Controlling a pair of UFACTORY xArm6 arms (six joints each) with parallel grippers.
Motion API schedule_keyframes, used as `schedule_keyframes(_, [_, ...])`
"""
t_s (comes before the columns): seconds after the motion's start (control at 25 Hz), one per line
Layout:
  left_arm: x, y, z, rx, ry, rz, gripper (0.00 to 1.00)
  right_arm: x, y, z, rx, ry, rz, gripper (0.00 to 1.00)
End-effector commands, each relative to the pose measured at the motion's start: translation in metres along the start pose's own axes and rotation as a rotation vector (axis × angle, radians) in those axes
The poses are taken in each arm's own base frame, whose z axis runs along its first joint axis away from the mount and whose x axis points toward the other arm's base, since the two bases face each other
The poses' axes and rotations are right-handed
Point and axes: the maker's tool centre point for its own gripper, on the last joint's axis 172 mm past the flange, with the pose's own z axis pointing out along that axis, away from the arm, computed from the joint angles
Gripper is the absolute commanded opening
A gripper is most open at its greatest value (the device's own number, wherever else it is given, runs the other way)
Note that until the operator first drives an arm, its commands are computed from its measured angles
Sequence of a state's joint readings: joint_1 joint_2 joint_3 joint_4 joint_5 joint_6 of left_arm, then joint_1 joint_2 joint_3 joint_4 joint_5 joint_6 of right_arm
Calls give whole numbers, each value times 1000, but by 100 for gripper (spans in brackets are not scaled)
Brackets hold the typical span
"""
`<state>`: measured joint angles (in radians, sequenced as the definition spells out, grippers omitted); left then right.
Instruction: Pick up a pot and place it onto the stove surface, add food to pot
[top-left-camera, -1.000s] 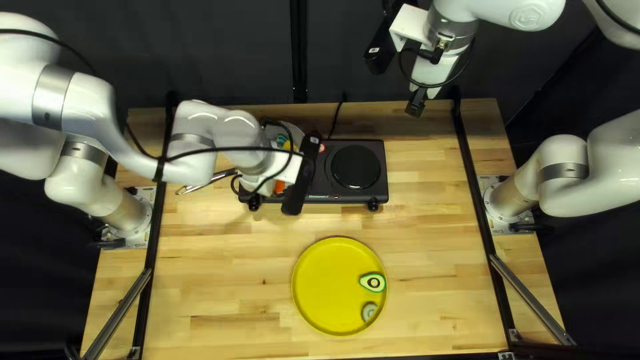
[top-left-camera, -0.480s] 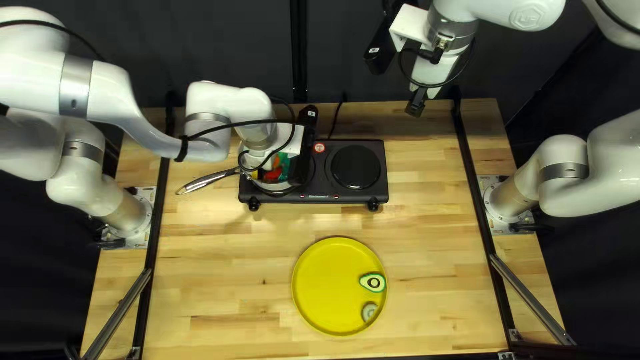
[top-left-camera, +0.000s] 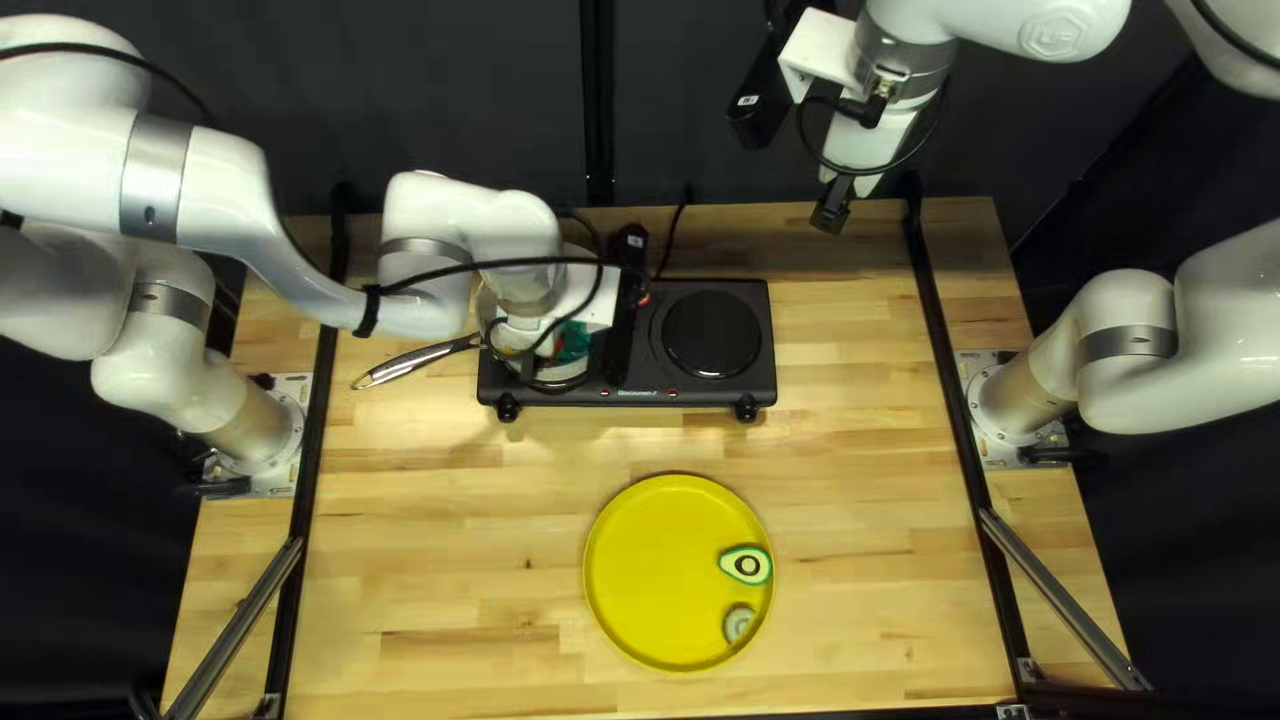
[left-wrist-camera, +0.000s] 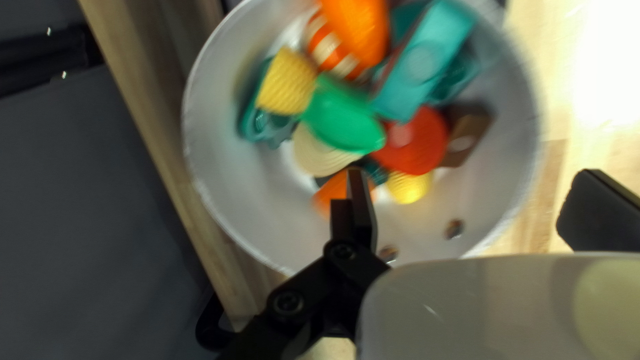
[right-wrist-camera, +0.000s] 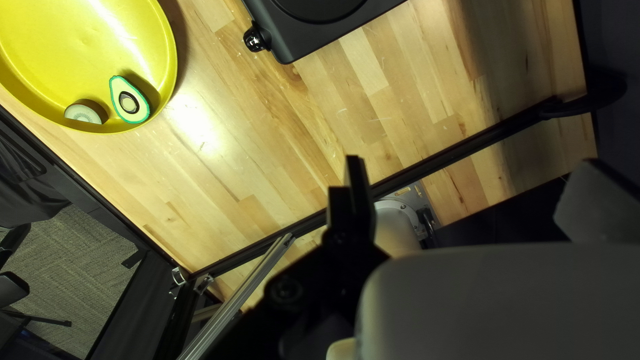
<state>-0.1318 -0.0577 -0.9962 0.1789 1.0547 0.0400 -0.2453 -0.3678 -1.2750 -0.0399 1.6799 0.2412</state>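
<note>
The silver pot [top-left-camera: 558, 375] rests on the stove's left burner, its handle [top-left-camera: 414, 360] pointing left. My left gripper [top-left-camera: 526, 334] is over it, tips hidden there. In the left wrist view the pot [left-wrist-camera: 233, 147] holds several toy foods, among them a green piece [left-wrist-camera: 343, 120] and a red one [left-wrist-camera: 413, 143]. My left gripper [left-wrist-camera: 470, 200] is open with nothing held; one finger overlaps an orange piece in that view, height unclear. Raised beyond the table's far edge is my right gripper [top-left-camera: 834, 210]; its wrist view shows the gripper [right-wrist-camera: 470, 193] open, nothing held.
The black stove [top-left-camera: 687, 398] has a bare right burner [top-left-camera: 711, 334]. Nearer the front lies a yellow plate [top-left-camera: 654, 574] holding an avocado half [top-left-camera: 746, 566] and a small pale round piece [top-left-camera: 739, 623]. Dark rails run along both table sides.
My left gripper has moved toward the far edge and slightly right over the pot, baring more of the handle. My right arm, the pot, the stove and the plate have stayed put.
</note>
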Motion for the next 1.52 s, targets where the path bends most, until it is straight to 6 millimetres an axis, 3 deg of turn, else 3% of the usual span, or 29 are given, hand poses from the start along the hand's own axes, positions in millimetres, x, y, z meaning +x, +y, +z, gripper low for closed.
schedule_keyframes(0.04, [69, 77, 10, -42, 66, 31, 100, 0, 0, 0, 0, 0, 0, 100])
schedule_keyframes(0.08, [88, 94, 16, -56, 84, 43, 100, 0, 0, 0, 0, 0, 0, 100])
schedule_keyframes(0.28, [142, 134, 39, -106, 137, 54, 100, 0, 0, 0, 0, 0, 0, 100])
schedule_keyframes(0.6, [141, 135, 40, -109, 137, 52, 100, 0, 0, 0, 0, 0, 0, 100])
schedule_keyframes(0.76, [181, 153, 74, -124, 146, 58, 100, 0, 0, 0, 0, 0, 0, 100])
schedule_keyframes(0.88, [197, 155, 100, -133, 170, 34, 100, 0, 0, 0, 0, 0, 0, 100])
schedule_keyframes(1.16, [211, 148, 113, -145, 202, 14, 100, 0, 0, 0, 0, 0, 0, 100])
schedule_keyframes(1.52, [234, 156, 125, -168, 239, 0, 100, 0, 0, 0, 0, 0, 0, 100])
